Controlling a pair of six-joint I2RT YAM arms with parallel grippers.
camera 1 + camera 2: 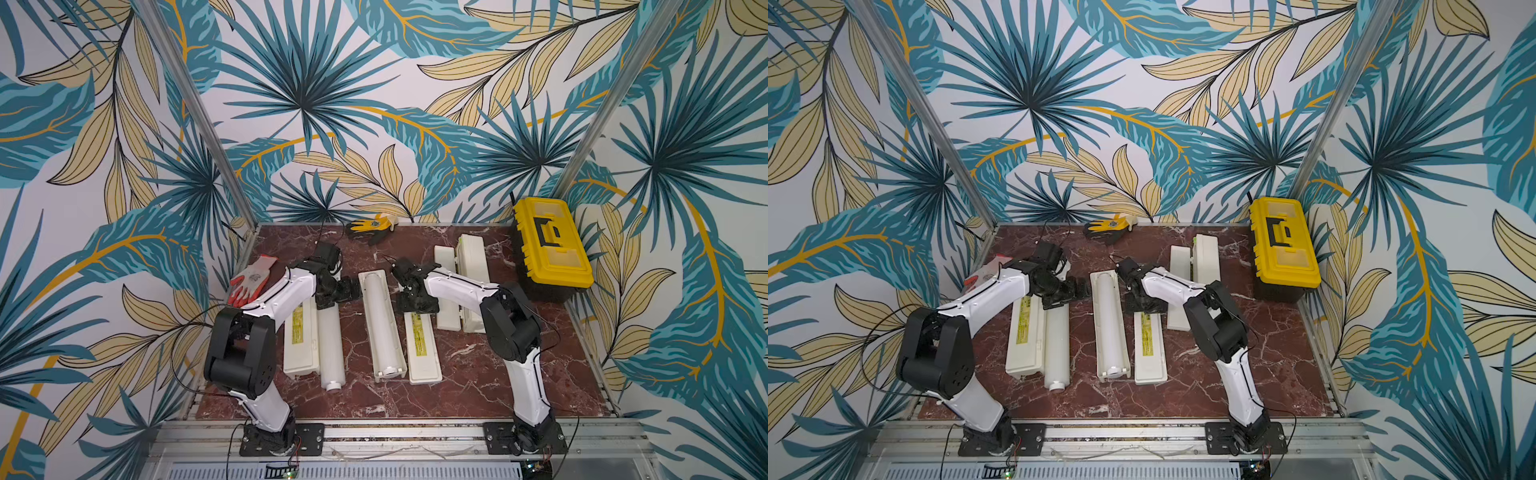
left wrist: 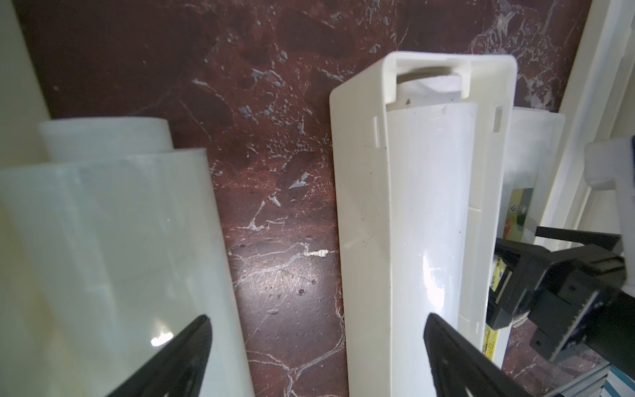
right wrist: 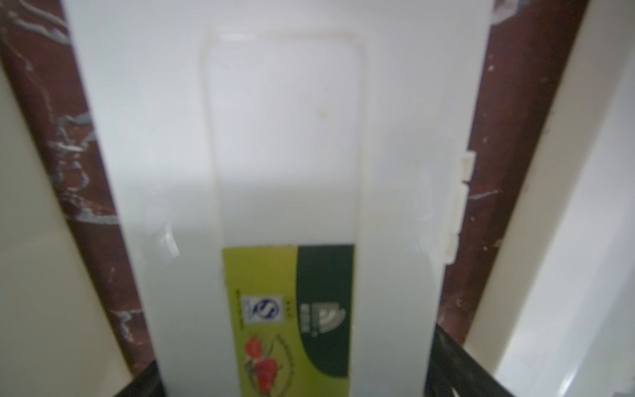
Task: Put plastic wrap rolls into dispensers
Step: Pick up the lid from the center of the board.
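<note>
- Plastic wrap roll (image 1: 331,340) lies loose on the bench (image 1: 478,374), nearest, just beside a closed dispenser (image 1: 300,340).
- Second roll (image 1: 381,324) sits inside the open dispenser (image 1: 366,307).
- Left hand (image 2: 316,321) hovers above the gap between them, fingers wide apart, holding nothing.
- Right hand (image 3: 293,357) straddles the labelled box (image 1: 423,345) beside that dispenser; whether it pinches, I cannot tell.
- Farther back stand a third dispenser (image 1: 471,282) and a yellow toolbox (image 1: 550,245).

Left gripper (image 2: 316,357): two black fingers (image 2: 178,357) were seen spread wide, nothing gripped between them
Loose roll (image 2: 113,240): was laid on the marble table (image 2: 275,154), partly covered by one fingertip
Open dispenser (image 2: 357,206): was laid beside it, apart, with a second roll (image 2: 433,206) seated inside
</note>
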